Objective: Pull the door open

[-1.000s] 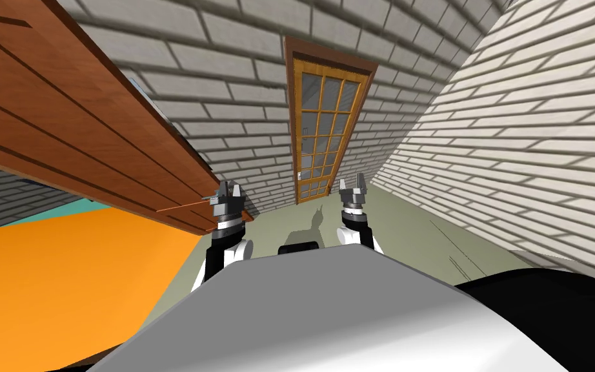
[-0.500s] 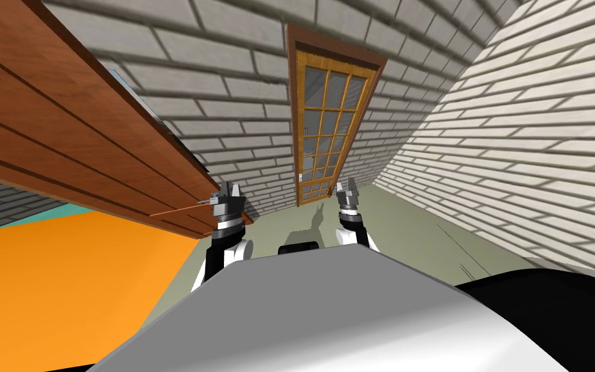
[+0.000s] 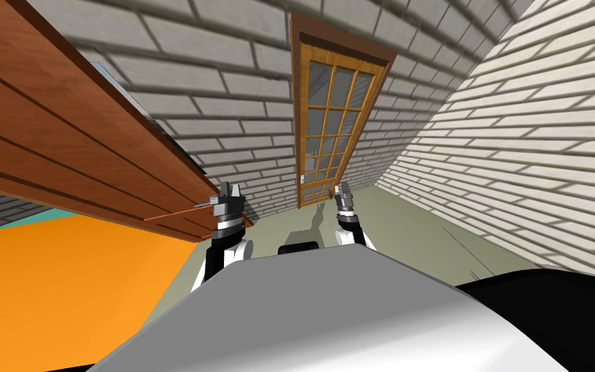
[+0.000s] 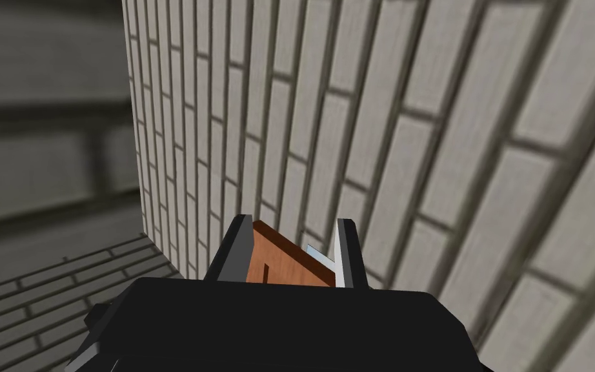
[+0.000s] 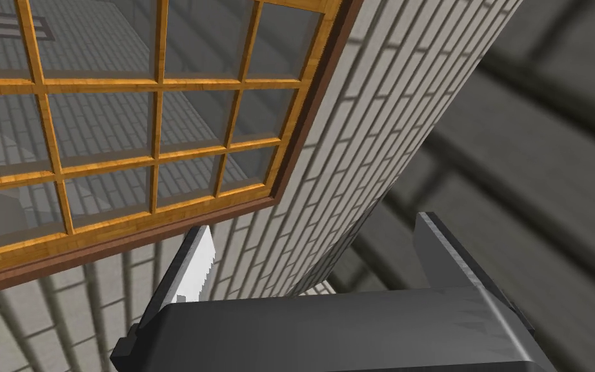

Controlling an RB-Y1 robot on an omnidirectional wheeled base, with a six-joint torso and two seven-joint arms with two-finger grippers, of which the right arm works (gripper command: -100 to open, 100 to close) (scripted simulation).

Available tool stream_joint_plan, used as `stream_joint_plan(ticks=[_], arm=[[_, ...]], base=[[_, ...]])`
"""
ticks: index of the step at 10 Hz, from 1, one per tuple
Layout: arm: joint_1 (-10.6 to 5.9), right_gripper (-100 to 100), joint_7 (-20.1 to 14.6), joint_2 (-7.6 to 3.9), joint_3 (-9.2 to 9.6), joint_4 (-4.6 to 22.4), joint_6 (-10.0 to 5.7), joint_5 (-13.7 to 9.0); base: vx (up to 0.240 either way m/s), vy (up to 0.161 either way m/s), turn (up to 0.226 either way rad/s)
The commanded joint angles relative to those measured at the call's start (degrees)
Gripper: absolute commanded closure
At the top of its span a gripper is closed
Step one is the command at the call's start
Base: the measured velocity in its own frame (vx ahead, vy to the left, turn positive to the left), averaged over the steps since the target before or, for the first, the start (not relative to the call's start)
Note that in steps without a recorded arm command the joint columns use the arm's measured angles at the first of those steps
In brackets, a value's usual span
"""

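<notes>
Brick walls, glazed door, olive floor

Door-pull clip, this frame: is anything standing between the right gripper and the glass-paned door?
Nothing visible does. The open right gripper faces the door across a bare stretch of floor and is not yet touching it. The brown wooden furniture lies off to the robot's left, clear of that line.

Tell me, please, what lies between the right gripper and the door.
Nothing: in the head view, only bare floor separates the right gripper from the door.
</notes>
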Motion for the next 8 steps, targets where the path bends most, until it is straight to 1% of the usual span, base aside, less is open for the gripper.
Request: stream_joint_plan(ticks=[1,8], arm=[[0.08,-100,1.81,-0.34,0.24,1.65,-0.76,0.35],[-0.94,-100,9.29,-2.12,0.53,9.19,-3.13,1.62]], base=[[0.09,0.026,0.009],[0.097,0.025,0.005]])
